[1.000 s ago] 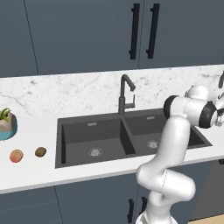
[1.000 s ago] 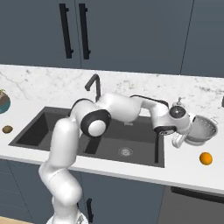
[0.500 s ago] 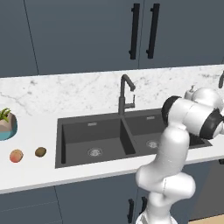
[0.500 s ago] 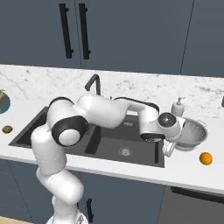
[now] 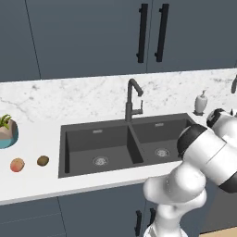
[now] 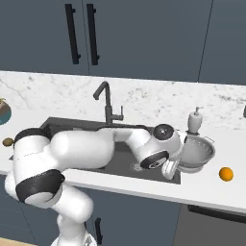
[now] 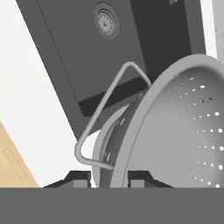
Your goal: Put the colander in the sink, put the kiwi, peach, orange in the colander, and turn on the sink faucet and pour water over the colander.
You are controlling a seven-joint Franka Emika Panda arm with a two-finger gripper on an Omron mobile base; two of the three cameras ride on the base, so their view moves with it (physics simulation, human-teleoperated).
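My gripper [image 6: 170,168] is shut on the rim of the silvery colander [image 6: 194,153], which hangs tilted at the right edge of the dark double sink [image 6: 72,126]. In the hand view the colander [image 7: 175,131] and its wire handle loom close, with a fingertip [image 7: 76,177] on each side of the rim and the sink [image 7: 87,52] basin with its drain beyond. The orange [image 6: 225,174] lies on the counter right of the colander. The kiwi [image 5: 43,160] and peach [image 5: 17,165] sit on the counter left of the sink [image 5: 83,143]. The faucet [image 5: 132,99] stands behind the divider, with no water running.
A white soap dispenser [image 6: 194,121] stands just behind the colander. A teal plant pot [image 5: 7,134] sits at the far left of the marble counter. Dark cabinet doors hang above the backsplash. My own arm stretches across the sink's front.
The gripper has carried the colander leftward from the counter toward the sink's right edge, and the arm has swung with it.
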